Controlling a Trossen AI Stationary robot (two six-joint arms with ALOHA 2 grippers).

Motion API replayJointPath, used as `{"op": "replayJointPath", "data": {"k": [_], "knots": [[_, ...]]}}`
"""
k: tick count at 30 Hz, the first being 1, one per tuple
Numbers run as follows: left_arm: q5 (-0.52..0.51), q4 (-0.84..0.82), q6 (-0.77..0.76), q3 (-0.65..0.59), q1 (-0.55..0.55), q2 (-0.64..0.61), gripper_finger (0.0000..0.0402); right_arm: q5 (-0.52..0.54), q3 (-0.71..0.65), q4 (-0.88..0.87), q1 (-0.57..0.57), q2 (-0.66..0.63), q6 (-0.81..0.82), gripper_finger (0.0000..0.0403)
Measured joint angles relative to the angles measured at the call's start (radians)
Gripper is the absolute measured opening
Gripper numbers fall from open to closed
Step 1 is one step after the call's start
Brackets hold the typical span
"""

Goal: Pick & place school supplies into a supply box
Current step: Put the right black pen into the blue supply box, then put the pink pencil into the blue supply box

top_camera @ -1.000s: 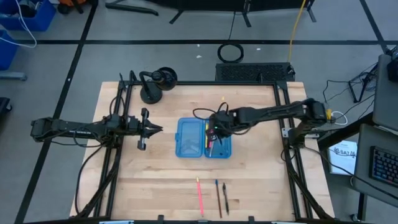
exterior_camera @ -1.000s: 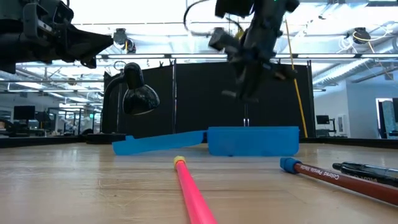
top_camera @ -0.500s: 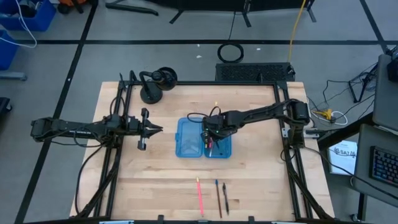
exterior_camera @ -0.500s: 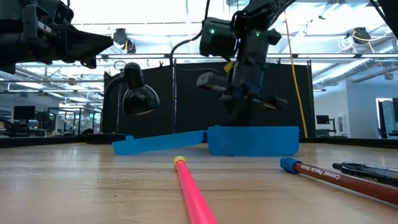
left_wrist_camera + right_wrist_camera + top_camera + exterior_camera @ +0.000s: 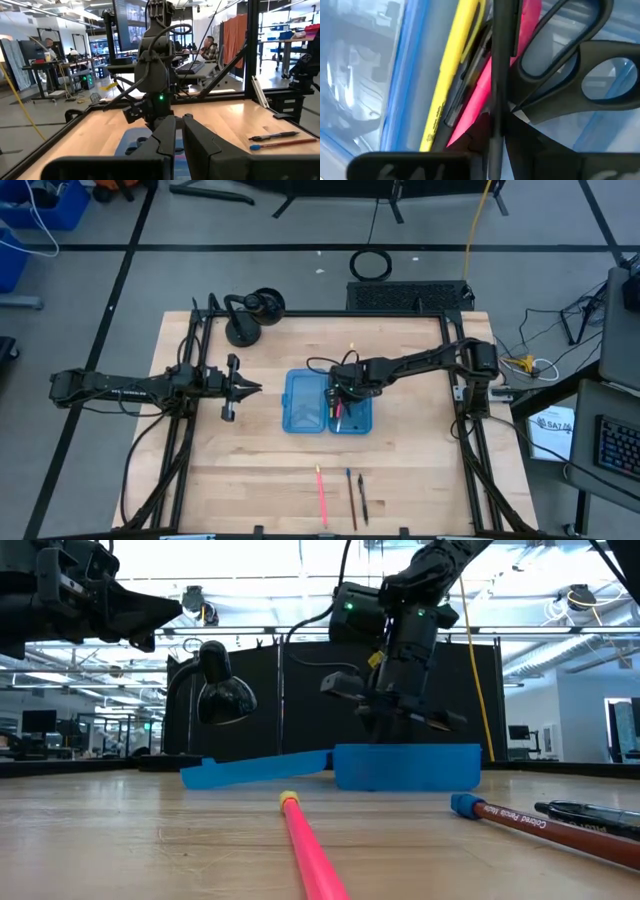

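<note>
Blue translucent supply box (image 5: 305, 402) lies open; right gripper (image 5: 338, 402) sits low inside it over yellow pencil (image 5: 451, 75) and scissors (image 5: 580, 65), fingers nearly shut, just starting to open. Left gripper (image 5: 243, 388) waits aside, fingers pressed together.

supply box (image 5: 305, 402) mid-table, perhaps 3 pens (image 5: 352, 498) before it

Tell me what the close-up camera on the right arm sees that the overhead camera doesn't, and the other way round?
Only the right wrist view shows the contents up close: a yellow pencil, a pink marker and black scissor handles. Only the high view shows the whole table, the left gripper waiting off to the side, and three pens near the front edge. Both show the blue supply box under the right gripper.
</note>
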Motion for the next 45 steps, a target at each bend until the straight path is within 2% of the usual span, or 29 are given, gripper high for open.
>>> {"op": "replayJointPath", "data": {"k": [6, 9, 13, 18, 20, 22, 26, 29, 32, 36, 41, 45], "knots": [[0.000, -0.003, -0.004, 0.000, 0.000, 0.000, 0.0037, 0.002, -0.023, 0.023, 0.005, -0.017, 0.006, 0.0090], [0.000, -0.009, -0.004, 0.000, 0.000, 0.000, 0.0037, 0.061, -0.027, 0.003, 0.020, -0.051, -0.003, 0.0103], [0.001, -0.009, -0.006, 0.000, 0.000, 0.000, 0.0037, 0.171, -0.025, -0.037, 0.042, -0.137, 0.009, 0.0118], [0.001, -0.009, -0.010, 0.000, 0.000, 0.000, 0.0037, 0.188, -0.029, -0.101, 0.065, -0.253, -0.002, 0.0130], [0.001, -0.009, -0.021, 0.000, 0.000, 0.000, 0.0037, 0.193, -0.028, -0.091, 0.084, -0.330, -0.070, 0.0131], [0.000, -0.009, -0.026, 0.000, 0.000, 0.000, 0.0037, 0.265, -0.027, -0.118, 0.124, -0.429, -0.153, 0.0128], [-0.001, -0.001, -0.017, -0.001, 0.000, 0.000, 0.0037, 0.583, -0.041, -0.204, 0.260, -0.630, -0.256, 0.0101], [-0.002, 0.062, 0.033, -0.001, 0.000, 0.000, 0.0037, 0.679, -0.133, -0.150, 0.355, -0.747, -0.286, 0.0054], [-0.001, 0.118, 0.019, -0.001, -0.001, 0.000, 0.0037, 0.686, -0.275, 0.019, 0.426, -0.823, -0.418, 0.0009], [-0.001, 0.124, 0.008, -0.001, 0.000, 0.000, 0.0037, 0.641, -0.443, 0.263, 0.472, -0.902, -0.679, 0.0011], [-0.019, 0.121, 0.016, -0.001, 0.000, 0.000, 0.0037, 0.577, -0.529, 0.285, 0.471, -1.025, -0.940, 0.0002], [-0.127, 0.125, 0.022, -0.001, 0.000, 0.000, 0.0037, 0.576, -0.564, 0.294, 0.441, -1.114, -1.055, 0.0001]]}}
